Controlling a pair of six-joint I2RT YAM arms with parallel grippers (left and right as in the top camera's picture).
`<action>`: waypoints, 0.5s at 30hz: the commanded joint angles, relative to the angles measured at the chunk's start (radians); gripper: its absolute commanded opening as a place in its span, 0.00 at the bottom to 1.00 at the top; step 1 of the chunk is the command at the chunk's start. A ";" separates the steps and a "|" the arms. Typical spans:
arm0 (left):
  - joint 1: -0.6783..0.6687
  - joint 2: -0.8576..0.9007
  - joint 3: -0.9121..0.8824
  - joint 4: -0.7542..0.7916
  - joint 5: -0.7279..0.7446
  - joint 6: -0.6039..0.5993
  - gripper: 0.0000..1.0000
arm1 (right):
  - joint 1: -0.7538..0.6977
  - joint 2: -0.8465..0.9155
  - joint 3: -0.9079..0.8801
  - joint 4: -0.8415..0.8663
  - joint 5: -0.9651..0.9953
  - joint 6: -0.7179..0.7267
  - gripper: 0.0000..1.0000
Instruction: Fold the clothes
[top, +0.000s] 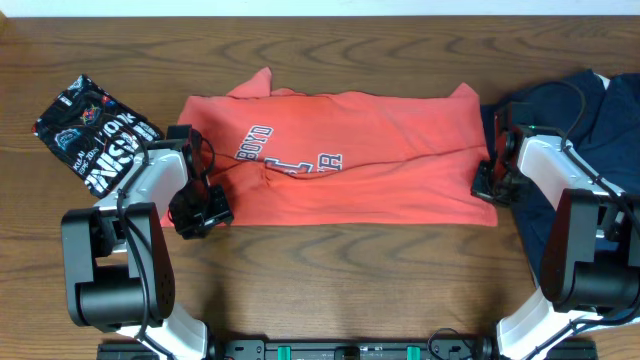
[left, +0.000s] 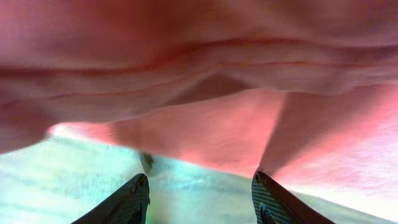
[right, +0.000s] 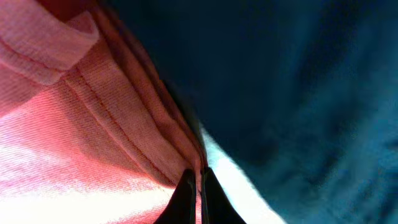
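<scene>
At mid-table (top: 350, 290), the coral-red T-shirt (top: 370, 160) lies spread out, lettering up. My right gripper (top: 487, 185) is fully closed on the shirt's right edge, with the hem pinched between its fingers, just beside the navy shirt (top: 590, 110). My left gripper (top: 205, 212) stands partly open at the lower left corner, nothing between its fingers. A black printed shirt (top: 95, 130) lies apart, far left.
</scene>
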 joint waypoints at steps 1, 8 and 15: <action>0.003 0.014 -0.005 -0.027 -0.017 -0.006 0.55 | 0.009 0.047 -0.050 -0.022 0.103 0.018 0.01; 0.003 -0.055 -0.005 -0.068 -0.017 -0.005 0.54 | 0.011 0.012 -0.050 -0.029 0.081 0.013 0.01; 0.003 -0.283 0.035 0.001 -0.024 -0.005 0.60 | 0.011 -0.092 -0.008 -0.013 0.046 0.011 0.17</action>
